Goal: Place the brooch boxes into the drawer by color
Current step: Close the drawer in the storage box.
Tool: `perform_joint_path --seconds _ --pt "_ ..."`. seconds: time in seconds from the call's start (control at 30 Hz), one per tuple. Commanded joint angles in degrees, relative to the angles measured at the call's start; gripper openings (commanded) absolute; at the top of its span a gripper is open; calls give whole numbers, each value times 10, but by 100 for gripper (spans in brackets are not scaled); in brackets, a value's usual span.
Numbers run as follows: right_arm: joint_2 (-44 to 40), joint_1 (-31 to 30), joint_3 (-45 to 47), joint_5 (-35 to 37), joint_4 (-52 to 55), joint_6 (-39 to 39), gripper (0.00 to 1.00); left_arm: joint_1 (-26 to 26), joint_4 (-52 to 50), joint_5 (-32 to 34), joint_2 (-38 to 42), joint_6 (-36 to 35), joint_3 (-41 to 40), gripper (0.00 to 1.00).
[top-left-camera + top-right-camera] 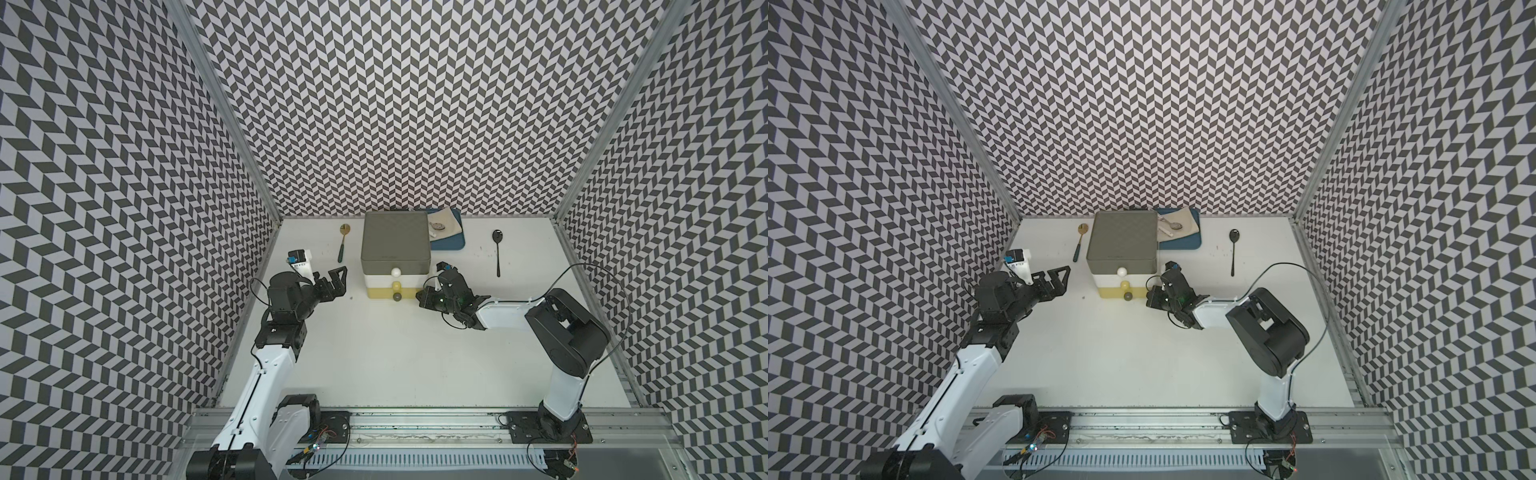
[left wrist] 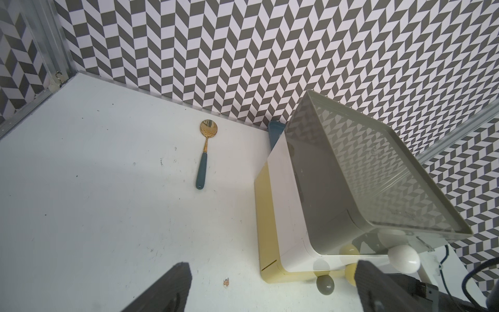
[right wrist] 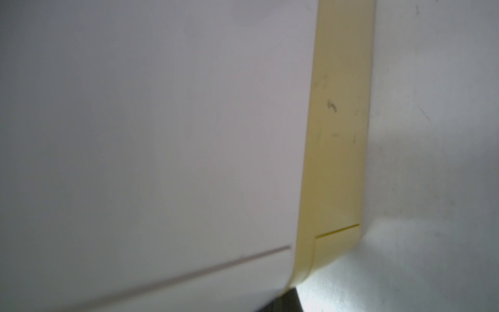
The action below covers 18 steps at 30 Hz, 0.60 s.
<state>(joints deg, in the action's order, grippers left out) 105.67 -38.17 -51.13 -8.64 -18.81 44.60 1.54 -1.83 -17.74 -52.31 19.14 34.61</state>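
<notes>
Grey, white, pale yellow: the drawer (image 1: 395,243) stands stacked between the two arms, and all three tiers look pushed in, with the ball knobs (image 1: 395,272) lined up down the front. Not one of the brooch boxes shows on the table (image 1: 374,353) in any view. My read is that they're inside, so this looks like the closing stretch.

The right gripper (image 1: 420,298) is clamped tight on nothing, tips right up at the drawer's front, by its right corner. Its wrist view is all white and yellow wall, but whether it's touching or a hair off, I can't tell. The left gripper (image 1: 338,282) is spread wide and empty, with the drawer's front corner near its jaws on the side toward the other arm.

To finish well, I'd say draw the right tips straight back from the drawer's front with no sideways drag, or the unit could skid. If a tier needs nudging flush, press the front beside its knob, not the ball.

The gold spoon (image 1: 343,243) lies ahead of the left jaws, clear of them. The black spoon (image 1: 497,251) lies well out on the far side of the right jaws from the drawer. The blue tray (image 1: 448,244) with its cloth (image 1: 451,220) sits beyond the right tips, tucked behind the drawer. Nothing lies between either pair of jaws and the drawer, so the knobs are the only snag risk.
</notes>
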Motion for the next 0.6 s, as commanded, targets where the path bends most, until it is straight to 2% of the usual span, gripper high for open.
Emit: perform_joint_path --seconds 0.0,0.03,0.1,0.13,0.2,0.27,0.37,0.47,0.5,0.53,0.57 --pt "-13 3 18 1 -64 -11 10 3 -2 15 -8 5 -1 100" --pt "-27 2 26 -8 -66 -21 23 3 3 16 -9 8 0 100" --pt "-64 0 46 -14 -64 -48 63 3 14 25 -12 15 2 100" --pt "-90 -1 60 -7 -57 -63 79 3 22 31 -14 18 3 100" --pt "-142 -1 85 16 -31 -94 95 3 38 46 -22 20 8 100" --pt "-199 0 105 46 3 -129 100 2 57 73 -35 19 15 100" --pt "-296 17 128 101 55 -158 100 2 115 129 -49 2 16 100" --pt "-387 61 146 154 72 -189 99 -2 176 188 -74 -56 16 100" --pt "-408 83 146 170 78 -200 99 -9 195 229 -85 -84 8 100" --pt "-423 107 146 192 83 -209 99 -17 210 288 -96 -86 -2 100" --pt "-428 126 143 224 87 -212 99 -17 228 318 -105 -74 -15 100"
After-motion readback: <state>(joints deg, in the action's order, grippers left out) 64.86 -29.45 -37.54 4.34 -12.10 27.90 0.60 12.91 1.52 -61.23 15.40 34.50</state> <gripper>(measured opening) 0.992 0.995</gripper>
